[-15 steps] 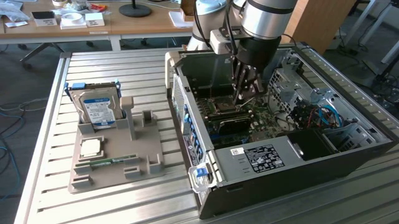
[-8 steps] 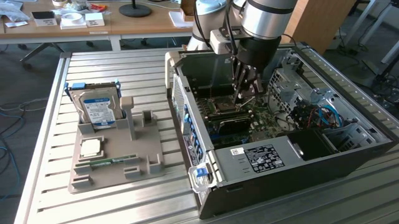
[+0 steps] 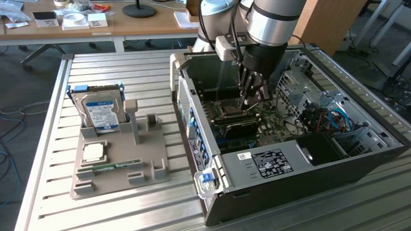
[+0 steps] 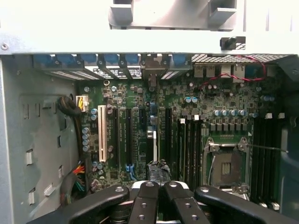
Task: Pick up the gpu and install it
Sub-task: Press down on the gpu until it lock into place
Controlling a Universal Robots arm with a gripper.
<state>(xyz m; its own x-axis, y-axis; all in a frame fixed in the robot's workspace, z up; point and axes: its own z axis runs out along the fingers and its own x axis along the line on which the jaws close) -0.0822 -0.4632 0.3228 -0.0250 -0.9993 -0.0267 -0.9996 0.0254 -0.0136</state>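
Here the gpu (image 3: pixel 241 126), a flat green circuit board with a black boxy cooler, sits inside the open black desktop computer case (image 3: pixel 289 192), down over the green motherboard (image 3: pixel 270 120) in the middle of the case. In the wrist view the gpu (image 4: pixel 158 170) is seen edge-on as a dark block standing among the long black expansion slots, right at the tips of the claw (image 4: pixel 159 186). The claw's black fingers (image 4: pixel 145 200) are pressed together, with nothing between them.

In the exterior view the claw (image 3: pixel 252 100) reaches straight down into the case from the silver and black arm (image 3: pixel 273 21), its tips just above the cooler. On the motherboard (image 4: pixel 224 102) a white expansion slot (image 4: pixel 101 133) lies apart from the card on one side, and a silver processor socket (image 4: pixel 226 165) lies on the other. A thin red wire (image 4: pixel 233 74) loops near the rear ports. Blue cables (image 3: pixel 337 118) curl in the case toward the exterior view's right.

The case lies on its side on a ribbed aluminium tabletop (image 3: pixel 115 67). Well apart, toward the exterior view's left, a grey moulded parts holder (image 3: pixel 115 183) carries an upright silver hard drive with a blue label (image 3: pixel 99 113), a small square silver chip (image 3: pixel 94 152) and a thin narrow green memory stick (image 3: pixel 115 166) lying flat. A wooden desk (image 3: pixel 128 26) stands behind.
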